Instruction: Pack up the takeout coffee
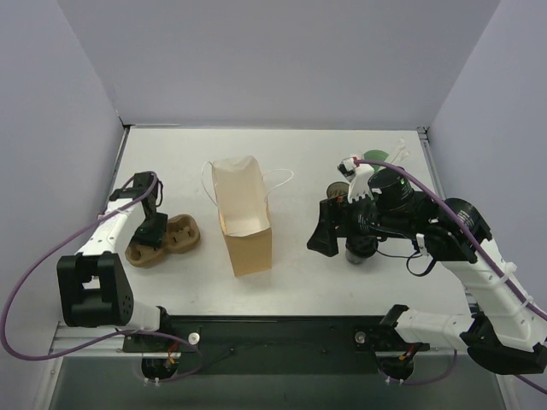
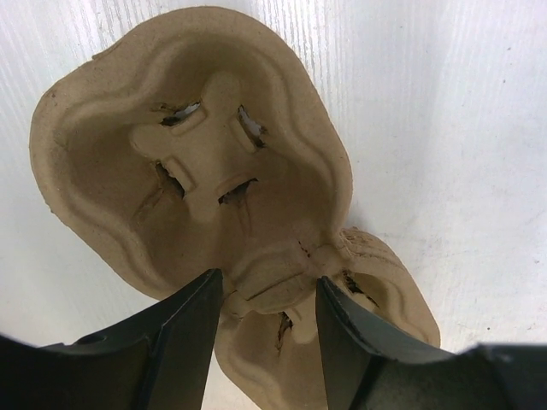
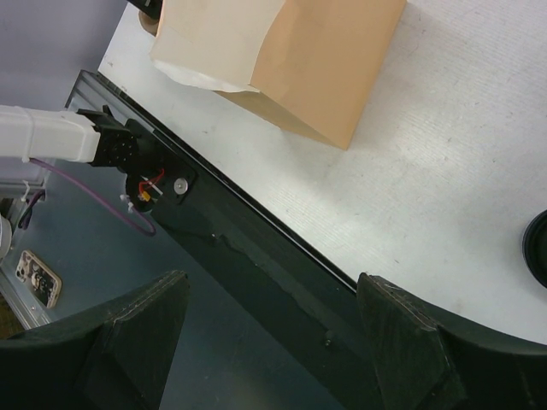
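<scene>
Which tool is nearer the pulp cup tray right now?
Left. The left tool straddles the middle bridge of the pulp cup tray; the right tool is far off, on the other side of the paper bag.

top external: high above and behind the near edge of the table (image 1: 171, 162); facing down and forward; whole scene in frame
left wrist: straight down, very close over the pulp tray (image 2: 197, 162) at the left; left gripper (image 2: 269, 286) at lower edge
right wrist: slanted toward the near left; paper bag (image 3: 325, 68) at middle range
shared: pulp tray, top and left wrist; paper bag, top and right wrist
</scene>
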